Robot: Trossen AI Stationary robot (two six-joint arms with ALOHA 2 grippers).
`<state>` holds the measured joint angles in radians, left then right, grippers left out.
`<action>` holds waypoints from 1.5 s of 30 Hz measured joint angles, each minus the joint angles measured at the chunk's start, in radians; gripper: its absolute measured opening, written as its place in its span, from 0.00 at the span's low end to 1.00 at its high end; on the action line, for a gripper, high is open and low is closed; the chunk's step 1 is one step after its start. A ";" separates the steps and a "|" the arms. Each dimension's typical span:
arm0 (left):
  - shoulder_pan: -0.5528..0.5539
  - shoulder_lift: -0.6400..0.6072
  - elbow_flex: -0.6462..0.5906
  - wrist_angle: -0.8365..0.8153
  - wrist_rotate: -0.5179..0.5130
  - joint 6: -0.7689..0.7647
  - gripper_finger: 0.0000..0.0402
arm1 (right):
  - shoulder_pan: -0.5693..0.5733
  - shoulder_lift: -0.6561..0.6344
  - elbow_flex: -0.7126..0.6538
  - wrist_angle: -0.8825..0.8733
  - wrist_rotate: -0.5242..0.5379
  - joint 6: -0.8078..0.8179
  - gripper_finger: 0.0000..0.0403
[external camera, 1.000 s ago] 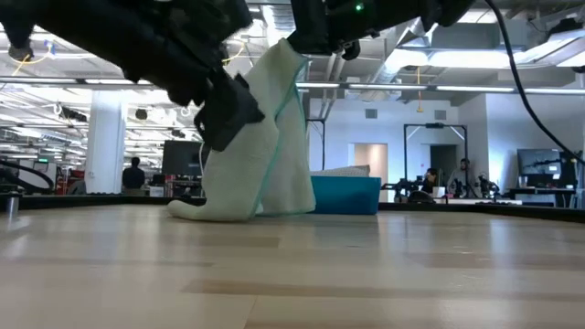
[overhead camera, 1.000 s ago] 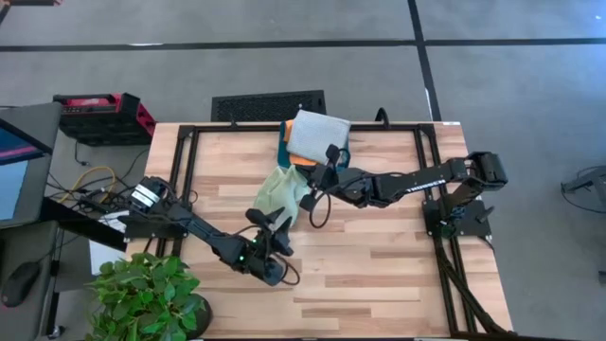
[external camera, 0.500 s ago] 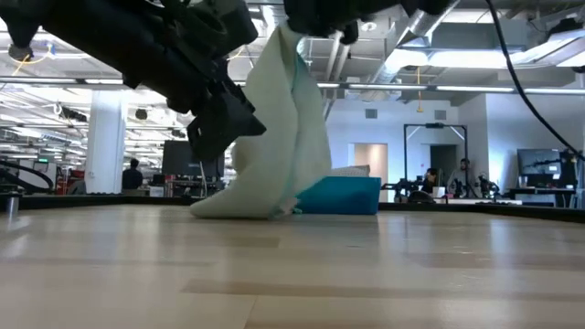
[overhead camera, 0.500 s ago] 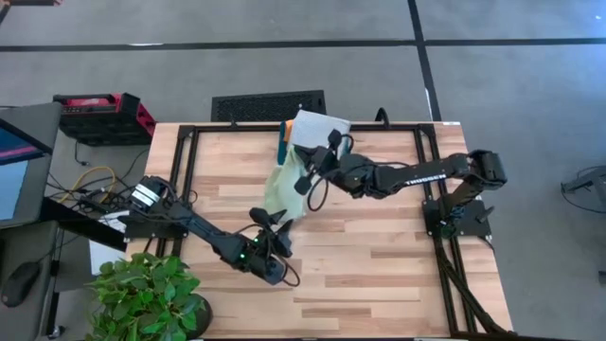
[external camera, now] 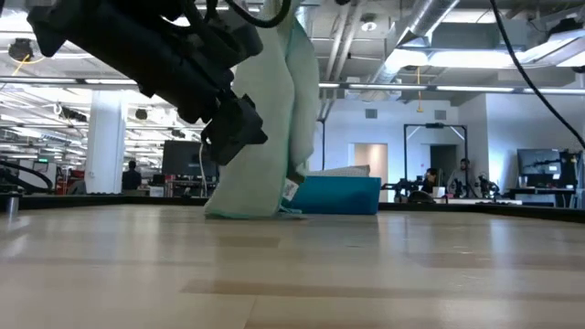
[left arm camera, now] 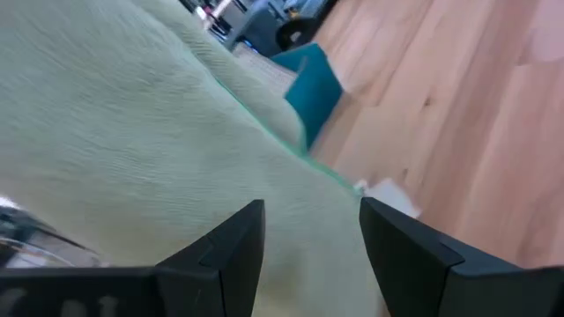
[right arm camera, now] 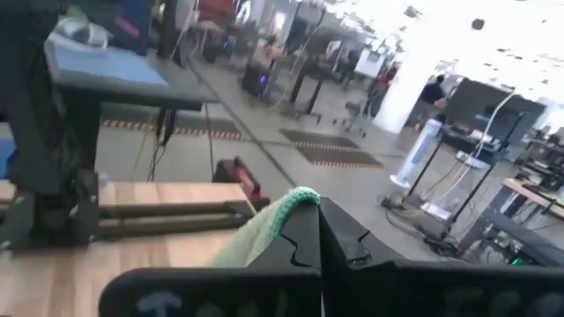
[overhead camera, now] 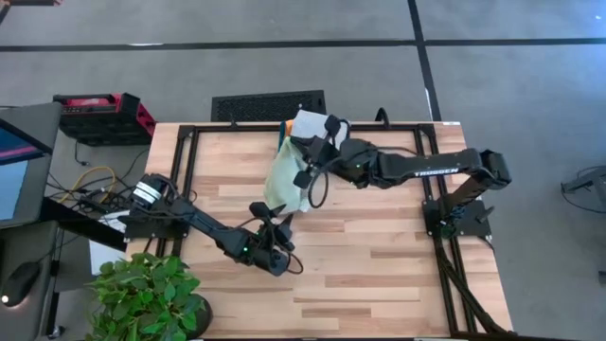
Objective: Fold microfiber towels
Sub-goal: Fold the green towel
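- The right gripper [overhead camera: 316, 152] is seen clamped on an edge of the light green towel [overhead camera: 287, 183]; in the right wrist view its fingers [right arm camera: 304, 231] are pressed together with a fold of green cloth [right arm camera: 264, 227] pinched between them.
- The cloth is held raised near the far middle of the table [overhead camera: 379, 256], hanging from the right gripper with its lower edge resting on the wood, as the low view shows [external camera: 265, 137].
- The left gripper [overhead camera: 270, 216] is placed at the near side of the same towel, fingers [left arm camera: 225, 251] spread apart and the green cloth [left arm camera: 132, 132] lying close in front of them; nothing is grasped by it.
- Behind the hanging towel, a teal tray [external camera: 343, 195] is seen at the table's far edge, with a pale grey towel [overhead camera: 308, 125] lying on top and a strip of orange cloth [overhead camera: 286, 128] at its side.
- The step in hand is judged to be the lifting of 1 towel so that it can be laid out; folding proper is not yet done.
- For the next move, a free lower corner would need to be taken by the left gripper, after which the cloth could be spread flat on the bare wood nearer the camera side.
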<state>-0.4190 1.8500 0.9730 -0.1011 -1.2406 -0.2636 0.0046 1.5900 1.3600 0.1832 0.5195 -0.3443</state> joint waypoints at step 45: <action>0.214 0.000 0.000 0.117 0.144 0.308 0.45 | -0.149 0.002 0.316 -0.293 0.136 0.345 0.01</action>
<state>-0.2045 1.8500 0.9726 0.0161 -1.0964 0.0446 -0.1444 1.5921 1.6764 -0.1099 0.6559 0.0008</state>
